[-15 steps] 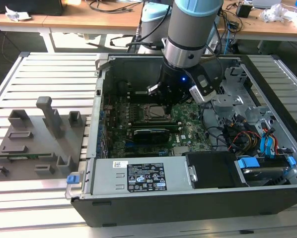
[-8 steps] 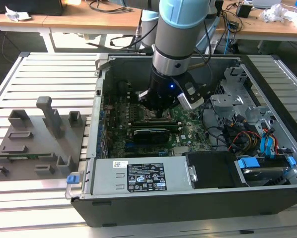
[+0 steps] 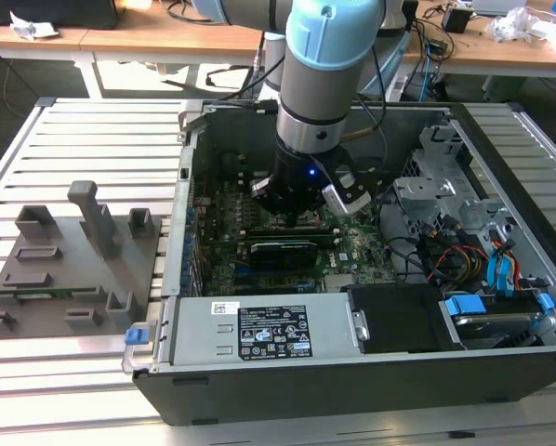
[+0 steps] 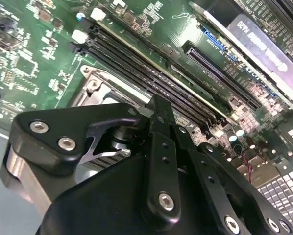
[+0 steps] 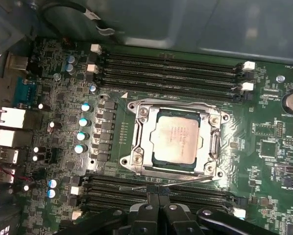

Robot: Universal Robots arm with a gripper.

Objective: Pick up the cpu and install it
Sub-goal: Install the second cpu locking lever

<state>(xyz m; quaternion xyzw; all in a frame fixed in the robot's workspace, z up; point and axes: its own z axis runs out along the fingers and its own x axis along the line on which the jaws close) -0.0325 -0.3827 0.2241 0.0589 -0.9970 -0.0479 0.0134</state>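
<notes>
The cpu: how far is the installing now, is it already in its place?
Done, it seems: the cpu lies flat inside the metal socket frame on the motherboard, so pick-up and placing look finished. In hand: nothing visible; the gripper is beside the socket, over the memory slots, fingers together. Left: whether the socket is latched, I cannot tell.

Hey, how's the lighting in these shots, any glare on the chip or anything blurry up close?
First wrist view: the cpu sits in the socket frame, its metal top catching a soft pinkish sheen, not blown out. Second wrist view: the gripper looms close and soft, while the memory slots beyond look crisper. Exterior view: even room light, a small blue glow on the arm.
</notes>
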